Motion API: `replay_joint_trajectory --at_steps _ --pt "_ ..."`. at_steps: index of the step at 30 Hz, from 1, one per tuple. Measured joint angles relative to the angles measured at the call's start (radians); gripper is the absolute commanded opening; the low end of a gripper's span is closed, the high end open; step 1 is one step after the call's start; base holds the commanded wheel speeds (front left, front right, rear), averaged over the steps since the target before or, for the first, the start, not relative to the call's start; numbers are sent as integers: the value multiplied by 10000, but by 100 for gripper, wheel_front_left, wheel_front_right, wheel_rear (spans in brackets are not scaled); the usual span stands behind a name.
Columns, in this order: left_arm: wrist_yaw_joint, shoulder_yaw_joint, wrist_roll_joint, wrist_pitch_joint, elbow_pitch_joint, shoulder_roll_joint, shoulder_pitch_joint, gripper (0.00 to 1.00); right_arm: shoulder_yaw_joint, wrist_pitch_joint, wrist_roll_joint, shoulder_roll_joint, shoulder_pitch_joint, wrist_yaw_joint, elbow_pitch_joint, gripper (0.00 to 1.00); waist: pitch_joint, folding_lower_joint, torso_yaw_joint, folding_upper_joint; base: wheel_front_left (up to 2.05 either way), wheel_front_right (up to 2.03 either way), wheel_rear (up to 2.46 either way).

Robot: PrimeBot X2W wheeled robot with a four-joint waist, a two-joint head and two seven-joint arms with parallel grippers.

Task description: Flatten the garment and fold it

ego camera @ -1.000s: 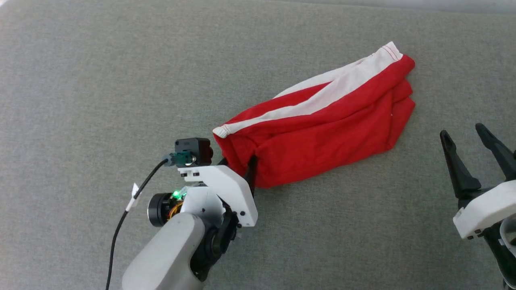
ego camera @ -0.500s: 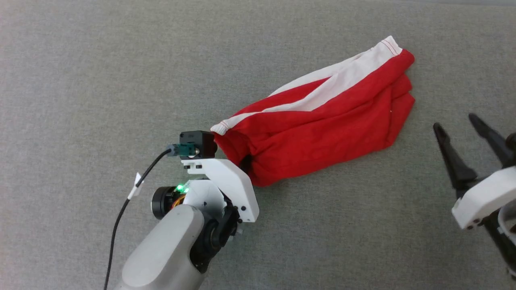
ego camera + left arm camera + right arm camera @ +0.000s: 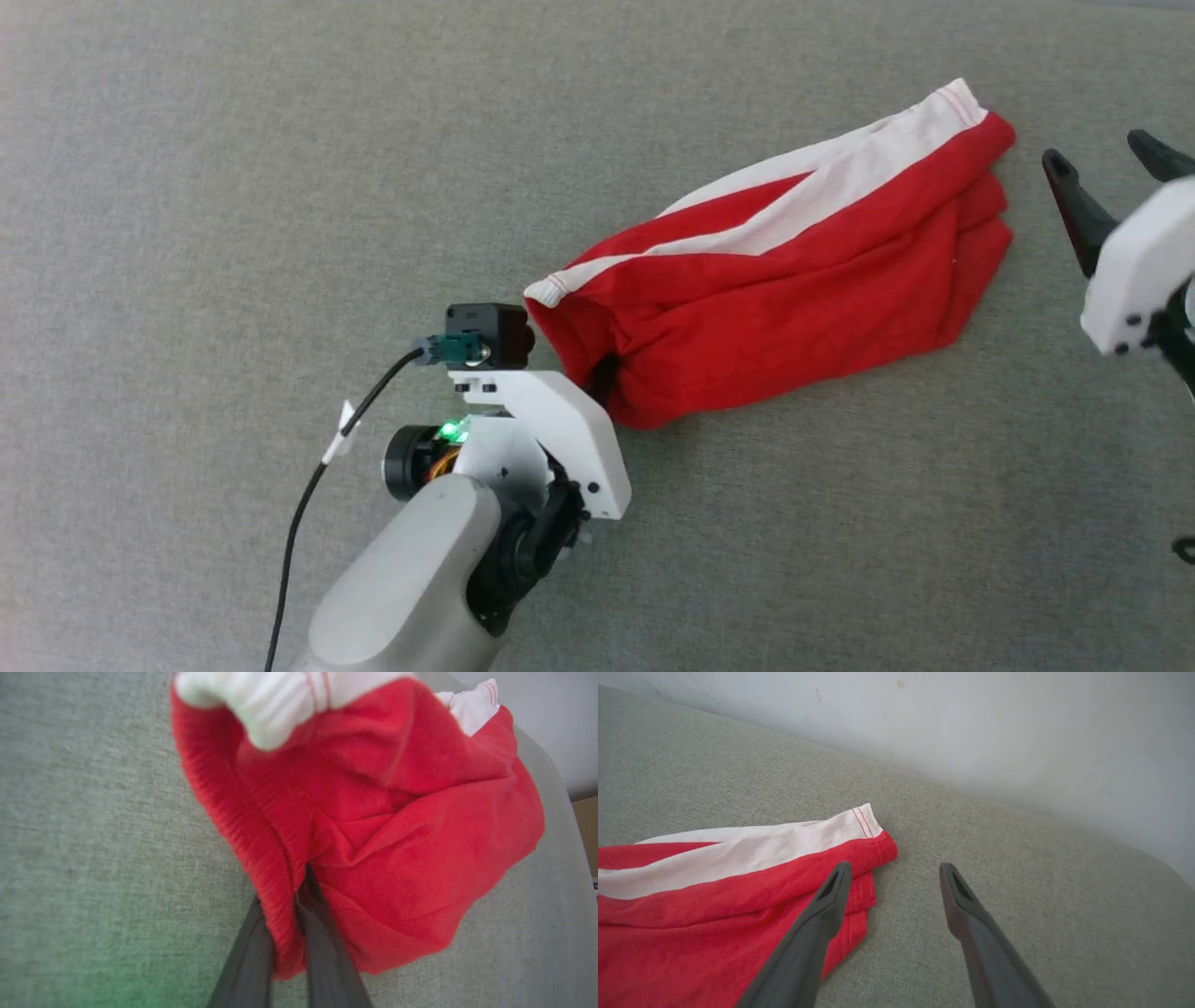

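**Left fingers pinch the waistband end; right fingers spread wide beside the hem**

On the flat grey woven-fabric surface (image 3: 280, 187), a thin black cable (image 3: 308, 495) trails from the left wrist. The left gripper (image 3: 602, 378), white-shelled with two long dark fingers, sits at the lower-left end of the soft bright red shorts (image 3: 775, 308). In the left wrist view its fingers (image 3: 252, 952) stand narrow, clamped on a ribbed waistband fold of the red shorts (image 3: 397, 858), one on each side, tips buried in cloth.

The red shorts lie as a crumpled long bundle running diagonally up to the right, with a white stripe along the upper edge.

The right gripper (image 3: 1106, 168) is just beside the far hem end. In the right wrist view the right gripper (image 3: 895, 870) is spread wide with nothing between the fingers. One finger overlaps the hem corner of the red shorts (image 3: 714, 914); contact cannot be told. A pale wall (image 3: 1017, 728) rises behind.
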Motion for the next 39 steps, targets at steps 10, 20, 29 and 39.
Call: replay_joint_trajectory --at_steps 10,20,29,39 --pt "-188 -174 -2 -219 163 -424 -299 0 -240 499 -867 671 -1152 0 2079 100 426 0 464 0 0 0 0" --pt "-359 -288 -4 -360 255 -663 -552 0 -535 514 -1281 1129 -1366 0 2999 100 762 -1 779 0 0 0 0" --pt "-360 -297 -54 -374 380 -731 -686 0 -1020 1682 -1162 1703 -1556 2 3007 0 795 -1 788 0 0 0 0" --pt "-360 -184 -261 -562 512 -777 -687 0 -1685 1057 -1191 2247 -1476 0 2986 0 677 0 776 0 0 0 0"
